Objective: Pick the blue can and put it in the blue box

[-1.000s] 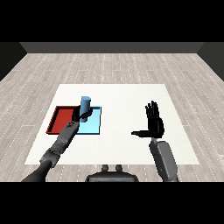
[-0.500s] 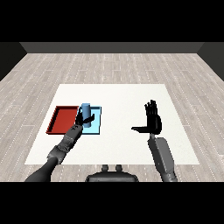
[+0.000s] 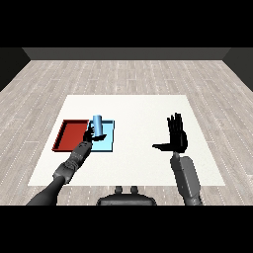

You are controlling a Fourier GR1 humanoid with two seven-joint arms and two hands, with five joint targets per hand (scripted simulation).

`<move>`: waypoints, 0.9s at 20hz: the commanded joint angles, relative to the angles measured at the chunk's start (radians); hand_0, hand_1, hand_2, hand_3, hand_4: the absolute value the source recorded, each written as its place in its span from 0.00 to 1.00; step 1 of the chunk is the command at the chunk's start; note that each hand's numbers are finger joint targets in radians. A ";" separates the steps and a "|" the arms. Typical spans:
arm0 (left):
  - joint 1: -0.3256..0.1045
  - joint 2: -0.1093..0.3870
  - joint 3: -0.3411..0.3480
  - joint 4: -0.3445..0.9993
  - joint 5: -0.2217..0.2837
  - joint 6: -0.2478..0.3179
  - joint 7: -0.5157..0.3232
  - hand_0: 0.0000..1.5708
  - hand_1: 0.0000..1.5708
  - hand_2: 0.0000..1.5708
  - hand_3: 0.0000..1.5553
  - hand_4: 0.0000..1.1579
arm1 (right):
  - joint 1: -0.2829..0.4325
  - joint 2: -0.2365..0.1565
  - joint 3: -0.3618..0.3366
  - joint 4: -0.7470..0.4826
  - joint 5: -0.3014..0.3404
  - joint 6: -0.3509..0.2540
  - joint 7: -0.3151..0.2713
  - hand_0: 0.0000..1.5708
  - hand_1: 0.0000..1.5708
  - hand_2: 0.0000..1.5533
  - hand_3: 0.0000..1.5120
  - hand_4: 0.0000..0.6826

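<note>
The blue can [image 3: 97,123] lies tipped over in the light blue tray [image 3: 106,143], its base low in the tray's back half. My left hand [image 3: 89,134] is at the can's lower left side, with its fingers beside it. Whether the can's base touches the tray floor is hidden by the hand. Far to the right, my right hand [image 3: 177,139] hovers above the white table with its fingers straight and thumb spread, holding nothing.
A red tray [image 3: 69,136] lies directly left of the blue tray, touching it. The white table [image 3: 138,111] stretches between the trays and the right hand and reaches back beneath both forearms.
The left hand has brought the can down from above the tray's back edge to low inside the blue tray. The right hand has barely moved.
</note>
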State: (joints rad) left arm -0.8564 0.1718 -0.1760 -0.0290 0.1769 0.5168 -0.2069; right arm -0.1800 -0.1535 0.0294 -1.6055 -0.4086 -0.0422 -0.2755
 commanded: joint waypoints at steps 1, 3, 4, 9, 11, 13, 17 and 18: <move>-0.004 -0.004 0.014 -0.002 0.003 0.060 -0.004 0.00 0.00 0.00 0.00 0.00 | 0.006 0.011 0.014 -0.023 0.040 -0.022 -0.014 0.00 0.00 0.00 0.00 0.00; -0.016 -0.003 0.025 -0.024 0.008 0.108 -0.016 0.00 0.00 0.00 0.00 0.00 | 0.042 -0.006 0.025 -0.096 0.032 -0.015 0.032 0.00 0.00 0.00 0.00 0.00; 0.009 0.014 0.042 -0.040 0.021 0.111 -0.059 0.00 0.00 0.00 0.00 0.00 | 0.034 -0.015 -0.011 -0.035 -0.013 0.036 0.011 0.00 0.00 0.00 0.00 0.00; -0.011 0.013 0.141 -0.254 0.113 0.103 -0.319 0.00 0.00 0.00 0.00 0.00 | -0.034 -0.008 0.013 -0.052 0.037 -0.025 0.048 0.00 0.00 0.00 0.00 0.00; 0.005 0.008 0.139 -0.353 0.117 -0.003 -0.444 0.00 0.00 0.00 0.00 0.00 | -0.037 -0.017 0.002 -0.027 0.041 -0.020 0.041 0.00 0.00 0.00 0.00 0.00; 0.036 0.006 0.124 -0.427 0.122 -0.140 -0.509 0.00 0.00 0.00 0.00 0.00 | 0.021 -0.026 0.009 -0.004 0.038 0.026 0.003 0.00 0.00 0.00 0.00 0.00; 0.117 -0.046 0.082 -0.575 0.149 -0.352 -0.579 0.00 0.00 0.00 0.00 0.00 | 0.030 -0.025 0.026 0.029 0.058 0.024 0.013 0.00 0.00 0.00 0.00 0.00; 0.164 -0.060 0.078 -0.599 0.172 -0.418 -0.576 0.00 0.00 0.00 0.00 0.00 | 0.070 -0.035 0.040 0.020 0.058 0.056 0.000 0.00 0.00 0.00 0.00 0.00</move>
State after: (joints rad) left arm -0.7816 0.1490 -0.0782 -0.5061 0.3111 0.2841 -0.7076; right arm -0.1480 -0.1759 0.0553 -1.6056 -0.3602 -0.0144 -0.2682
